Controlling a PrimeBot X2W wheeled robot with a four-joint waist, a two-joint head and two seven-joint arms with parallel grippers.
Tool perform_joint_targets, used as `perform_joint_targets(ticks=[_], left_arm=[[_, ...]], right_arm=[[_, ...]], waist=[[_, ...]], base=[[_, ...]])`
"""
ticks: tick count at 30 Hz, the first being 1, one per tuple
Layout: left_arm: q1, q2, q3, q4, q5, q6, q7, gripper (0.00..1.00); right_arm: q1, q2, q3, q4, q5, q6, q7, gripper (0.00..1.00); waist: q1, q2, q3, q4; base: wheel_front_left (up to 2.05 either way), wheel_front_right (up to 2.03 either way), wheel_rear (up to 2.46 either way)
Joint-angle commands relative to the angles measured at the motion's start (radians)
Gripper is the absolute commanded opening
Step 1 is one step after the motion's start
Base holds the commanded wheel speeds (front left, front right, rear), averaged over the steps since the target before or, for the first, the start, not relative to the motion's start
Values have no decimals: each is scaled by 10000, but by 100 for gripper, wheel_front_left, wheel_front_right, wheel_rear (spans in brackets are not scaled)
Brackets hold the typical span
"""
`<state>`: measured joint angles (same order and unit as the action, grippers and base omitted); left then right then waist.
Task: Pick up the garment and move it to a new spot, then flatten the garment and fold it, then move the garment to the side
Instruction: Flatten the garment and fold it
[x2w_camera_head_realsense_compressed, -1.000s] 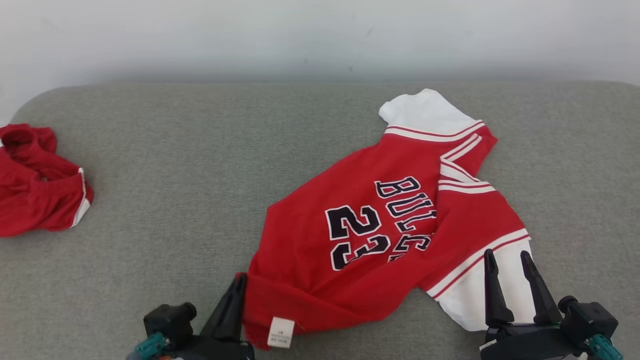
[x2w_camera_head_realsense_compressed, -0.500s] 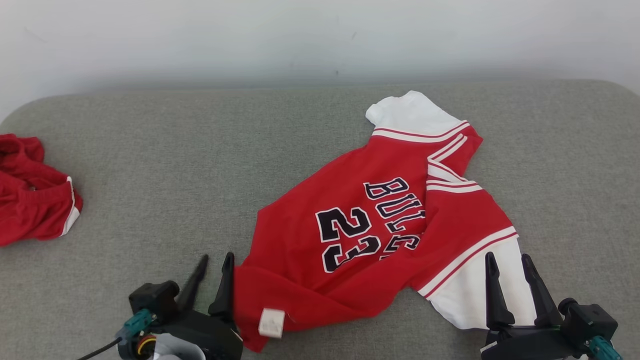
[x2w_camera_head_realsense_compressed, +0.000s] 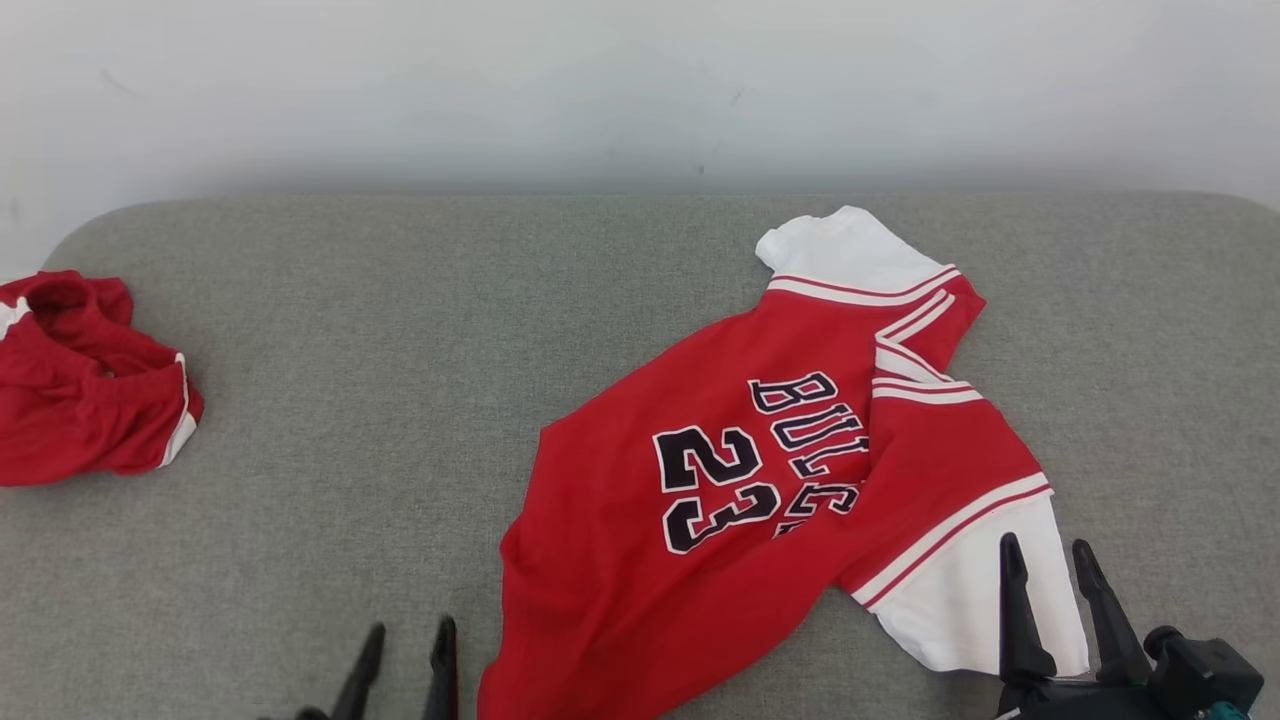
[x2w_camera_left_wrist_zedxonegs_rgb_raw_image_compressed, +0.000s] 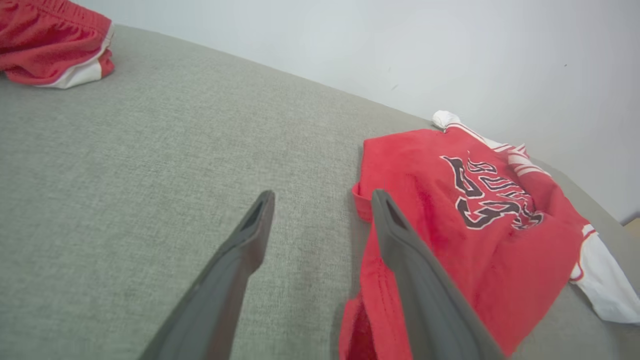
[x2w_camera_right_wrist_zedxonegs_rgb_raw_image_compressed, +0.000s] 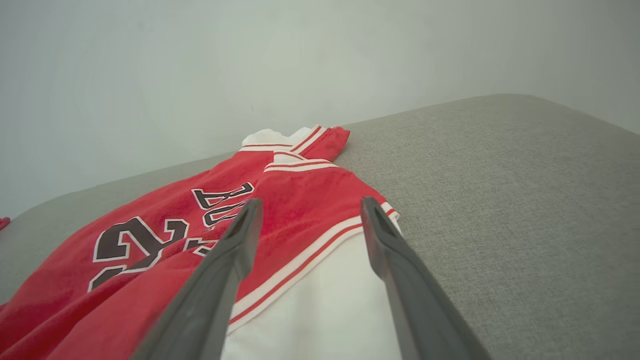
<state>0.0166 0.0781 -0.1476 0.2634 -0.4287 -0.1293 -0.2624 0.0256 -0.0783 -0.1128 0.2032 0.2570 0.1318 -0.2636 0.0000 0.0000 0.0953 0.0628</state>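
Note:
The garment (x2w_camera_head_realsense_compressed: 760, 480) is a red jersey with white sleeves and dark "BULLS 23" lettering, lying rumpled and askew on the grey cushion, right of centre. My left gripper (x2w_camera_head_realsense_compressed: 408, 636) is open at the bottom edge, just left of the jersey's lower hem, holding nothing. In the left wrist view the left gripper (x2w_camera_left_wrist_zedxonegs_rgb_raw_image_compressed: 322, 197) has its right finger over the hem of the garment (x2w_camera_left_wrist_zedxonegs_rgb_raw_image_compressed: 480, 225). My right gripper (x2w_camera_head_realsense_compressed: 1045, 555) is open above the lower white sleeve. The right wrist view shows the right gripper (x2w_camera_right_wrist_zedxonegs_rgb_raw_image_compressed: 310, 207) open over the striped sleeve band of the garment (x2w_camera_right_wrist_zedxonegs_rgb_raw_image_compressed: 300, 200).
A second red garment with white trim (x2w_camera_head_realsense_compressed: 85, 385) lies bunched at the far left edge of the grey cushion (x2w_camera_head_realsense_compressed: 380, 330). A pale wall runs behind the cushion. Bare fabric lies between the two garments.
My left gripper has opened, let go of the jersey's lower hem and drawn back toward the bottom edge. The hem with its white label has dropped flat. The camera shifted slightly.

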Motion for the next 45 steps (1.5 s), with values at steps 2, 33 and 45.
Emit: perform_joint_targets(ticks=[2,33,45], left_arm=[[288,-20,-80,-121,15,-9,-33,100],[-3448,482,-1720,3574,-780,-7,825,0],[-4989,990,-1579,3438,-873,-11,127,0]], right_arm=[[87,-2,-25,-21,60,-24,-15,100],[-350,9,373,134,57,-24,-15,100],[-533,-37,534,133,83,-24,-15,100]], waist=[[0,0,-5,23],[0,0,521,-987],[0,0,607,-1229]], base=[[0,0,0],[0,0,0],[0,0,0]])
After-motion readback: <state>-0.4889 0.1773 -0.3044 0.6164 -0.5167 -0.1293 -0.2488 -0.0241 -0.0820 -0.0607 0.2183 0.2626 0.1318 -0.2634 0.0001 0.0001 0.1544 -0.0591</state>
